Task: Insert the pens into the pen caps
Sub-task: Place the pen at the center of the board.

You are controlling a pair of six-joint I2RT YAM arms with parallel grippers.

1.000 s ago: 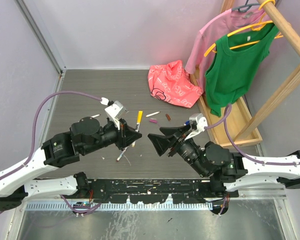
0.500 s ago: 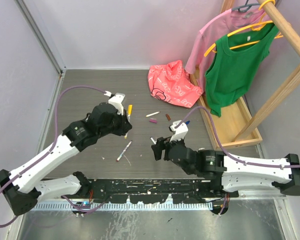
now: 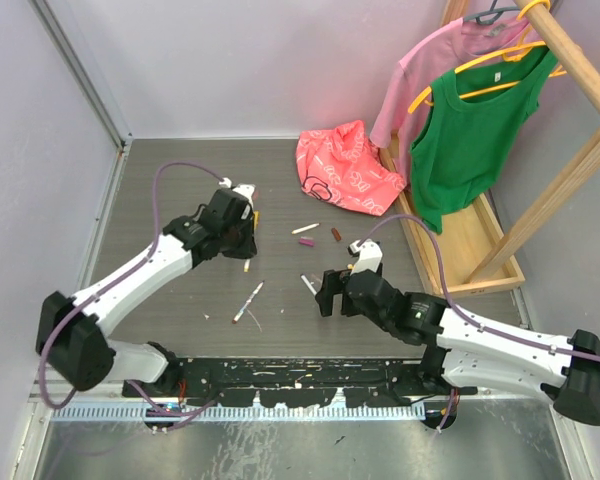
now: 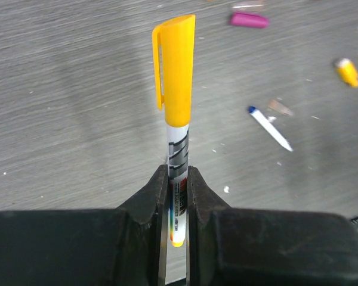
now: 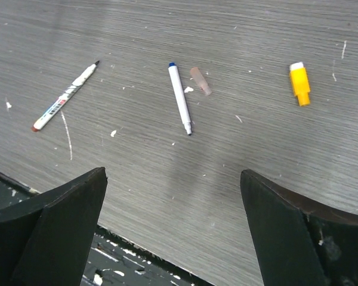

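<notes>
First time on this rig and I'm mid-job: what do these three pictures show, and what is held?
Two robot arms are bolted at the near edge of the table, each ending in a two-finger end effector. The overhead picture looks down from behind them; the other two come from a camera on each wrist. The left end effector is shut on a white pen wearing a yellow cap. The right end effector is open and holds nothing. On the table lie a blue-ended pen, a red-ended pen, a purple cap and a yellow-orange cap.
</notes>
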